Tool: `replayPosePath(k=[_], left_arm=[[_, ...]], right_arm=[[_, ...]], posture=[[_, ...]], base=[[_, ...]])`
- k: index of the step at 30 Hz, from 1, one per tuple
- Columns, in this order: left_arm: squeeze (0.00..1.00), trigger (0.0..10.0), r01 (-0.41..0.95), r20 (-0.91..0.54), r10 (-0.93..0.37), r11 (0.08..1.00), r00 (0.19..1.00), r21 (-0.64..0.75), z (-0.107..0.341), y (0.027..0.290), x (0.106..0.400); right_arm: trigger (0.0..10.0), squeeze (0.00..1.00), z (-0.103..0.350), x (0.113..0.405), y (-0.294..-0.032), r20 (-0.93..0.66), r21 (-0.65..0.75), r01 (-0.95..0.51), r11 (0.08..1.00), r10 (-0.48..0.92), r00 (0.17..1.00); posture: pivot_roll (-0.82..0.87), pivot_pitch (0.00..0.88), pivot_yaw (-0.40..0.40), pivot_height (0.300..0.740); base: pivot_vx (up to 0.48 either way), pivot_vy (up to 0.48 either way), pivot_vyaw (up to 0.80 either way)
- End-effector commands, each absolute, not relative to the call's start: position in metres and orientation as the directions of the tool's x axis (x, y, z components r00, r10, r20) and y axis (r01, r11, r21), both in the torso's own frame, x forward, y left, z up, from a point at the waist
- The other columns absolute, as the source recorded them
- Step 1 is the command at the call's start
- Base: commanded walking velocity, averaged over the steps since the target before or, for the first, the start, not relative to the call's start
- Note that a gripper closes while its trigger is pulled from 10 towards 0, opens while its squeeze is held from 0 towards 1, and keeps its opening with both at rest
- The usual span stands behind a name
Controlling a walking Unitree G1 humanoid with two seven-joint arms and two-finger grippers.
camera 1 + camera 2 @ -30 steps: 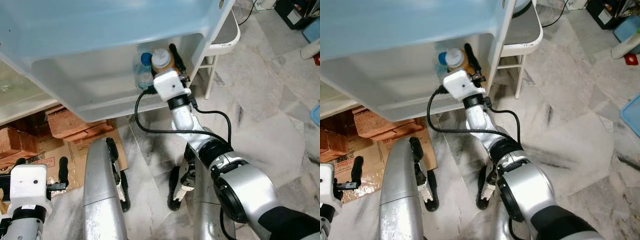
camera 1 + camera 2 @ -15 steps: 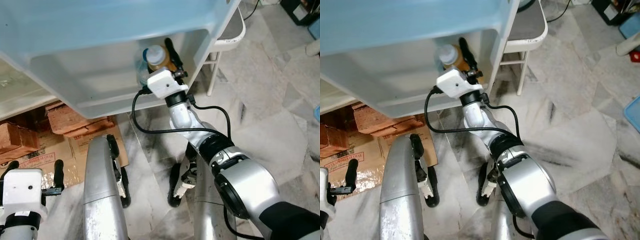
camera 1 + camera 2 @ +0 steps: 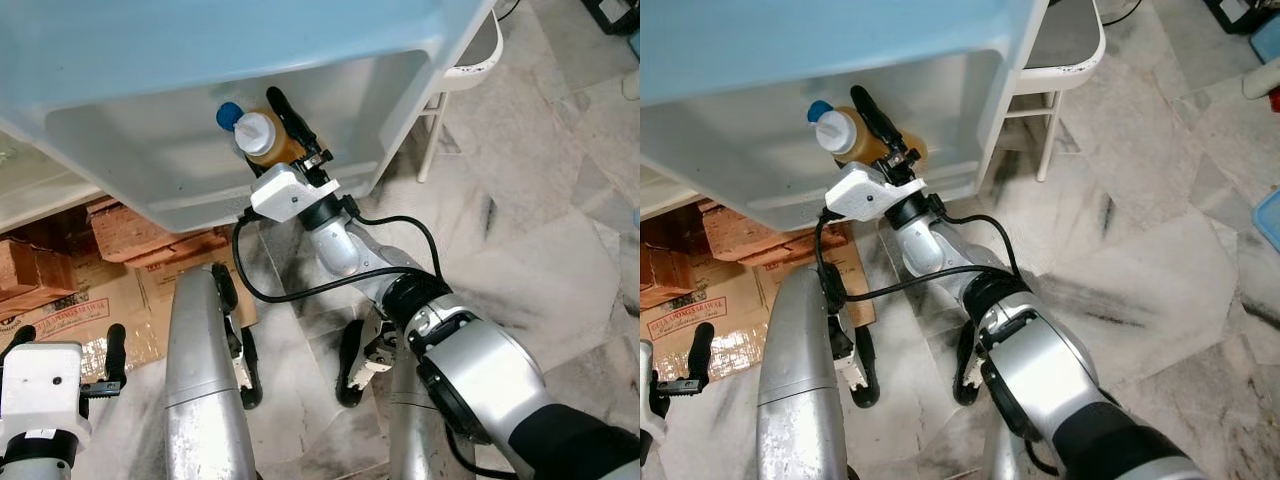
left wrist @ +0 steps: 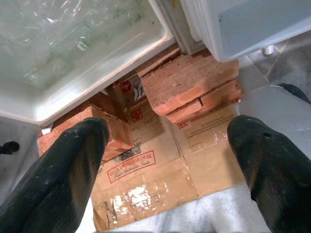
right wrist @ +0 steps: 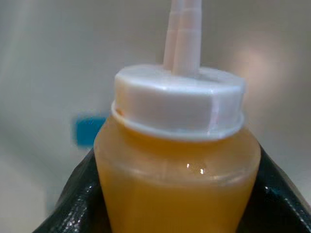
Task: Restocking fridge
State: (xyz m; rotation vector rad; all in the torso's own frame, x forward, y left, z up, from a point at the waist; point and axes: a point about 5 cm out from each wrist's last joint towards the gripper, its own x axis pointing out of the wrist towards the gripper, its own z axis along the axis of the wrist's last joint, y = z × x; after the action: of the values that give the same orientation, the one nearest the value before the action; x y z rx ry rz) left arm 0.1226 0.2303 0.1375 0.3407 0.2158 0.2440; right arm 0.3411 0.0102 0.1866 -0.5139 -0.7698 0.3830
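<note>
Sauce bottle (image 3: 262,140) shifts leftward along the fridge door shelf (image 3: 180,200).
Right gripper (image 3: 283,125) keeps it clenched beside a blue-capped bottle (image 3: 230,115); placement nears, left gripper (image 4: 165,160) idle, released.

A pale marble floor (image 3: 540,240) with grey veining is seen. A white metal chair (image 3: 1065,45) with a grey seat is placed on it just beside the right. Flattened cardboard (image 4: 160,165) with red printing is laid on the floor at the left, and red bricks (image 4: 189,87) are stacked on it. A blue object (image 3: 1265,215) is cut off at the right edge.
</note>
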Motion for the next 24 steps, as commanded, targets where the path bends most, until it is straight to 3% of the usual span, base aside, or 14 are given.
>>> replayPosePath(k=[1, 13, 24], left_arm=[[0.00, 10.0, -0.196, -0.205, 0.284, 0.910, 0.937, 0.365, 0.134, 0.233, 0.116], [0.00, 10.0, -0.196, -0.211, 0.284, 0.912, 0.935, 0.359, 0.133, 0.233, 0.116], [0.00, 10.0, -0.193, -0.212, 0.277, 0.917, 0.937, 0.348, 0.128, 0.234, 0.125]], right_arm=[[10.0, 0.00, 0.154, 0.339, 0.002, 0.440, -0.570, -0.181, 0.801, 0.484, 0.757], [10.0, 0.00, 0.121, 0.348, -0.031, 0.255, -0.591, -0.147, 0.793, 0.357, 0.899], [10.0, 0.00, 0.115, 0.358, -0.072, 0.199, -0.571, -0.085, 0.817, 0.238, 0.950]], posture=[[0.40, 0.524, -0.028, 0.511], [0.40, 0.517, -0.030, 0.511], [0.37, 0.503, -0.032, 0.511]], base=[[0.000, 0.000, 0.00], [0.000, 0.000, 0.00], [0.000, 0.000, 0.00]])
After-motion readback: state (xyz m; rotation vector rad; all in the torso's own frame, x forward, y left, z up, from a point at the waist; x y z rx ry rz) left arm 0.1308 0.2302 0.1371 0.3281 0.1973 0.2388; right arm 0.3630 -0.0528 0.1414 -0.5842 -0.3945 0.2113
